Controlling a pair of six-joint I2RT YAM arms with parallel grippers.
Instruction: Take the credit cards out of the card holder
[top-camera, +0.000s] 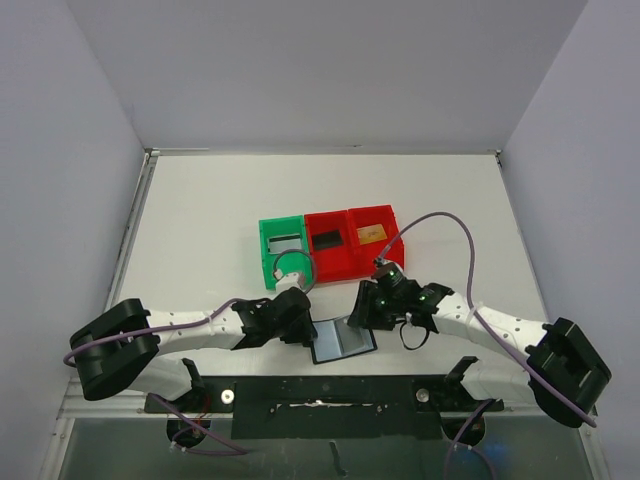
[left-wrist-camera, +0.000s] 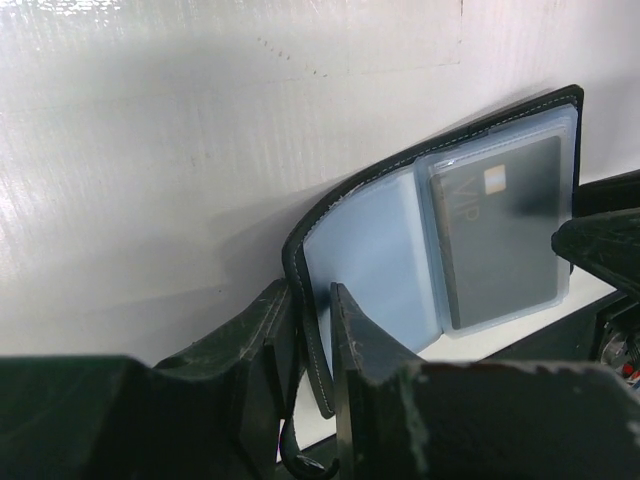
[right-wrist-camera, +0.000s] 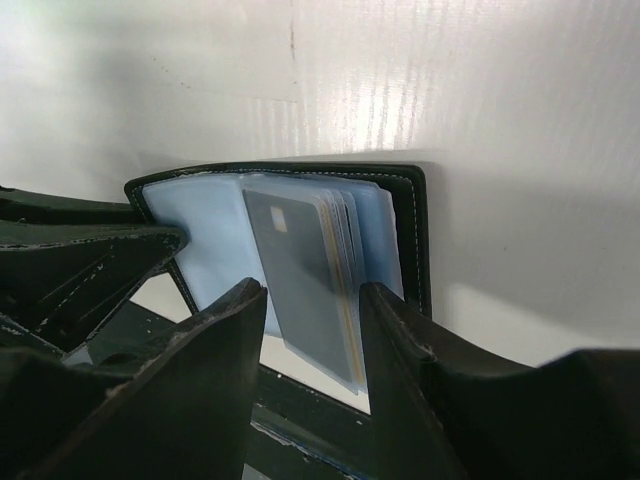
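Use the left claw (left-wrist-camera: 310, 296) as the anchor: pinched on the stitched left cover of the small black folding leather card holder (top-camera: 342, 340), jaws almost together with that cover between them. Find the card holder lying open on the white worktop (top-camera: 200, 230), just on the near side of the row of one green and two red plastic bins (top-camera: 330, 270), with its blue-grey glossy sleeves (left-wrist-camera: 370, 250) facing up.

Bring the right claw (right-wrist-camera: 312, 292), jaws apart and holding nothing, onto the dark grey plastic card (right-wrist-camera: 296, 268) tucked in those sleeves. Straddles card and sleeves at this moment, with no contact visible on either side. Aim for the card's exposed edge only, not the sleeve around it, to avoid dragging the whole card holder along. Close gently, then draw along the pocket's length rather than upward. Expect more thin cards behind the front one, and separate a single card.

Hold the left forearm low and almost level, reaching in from the left of the bins with the wrist turned inward. Mirror that with the right arm from the right of the bins, claw tilted down just on their near side, and the card holder between the two claws.
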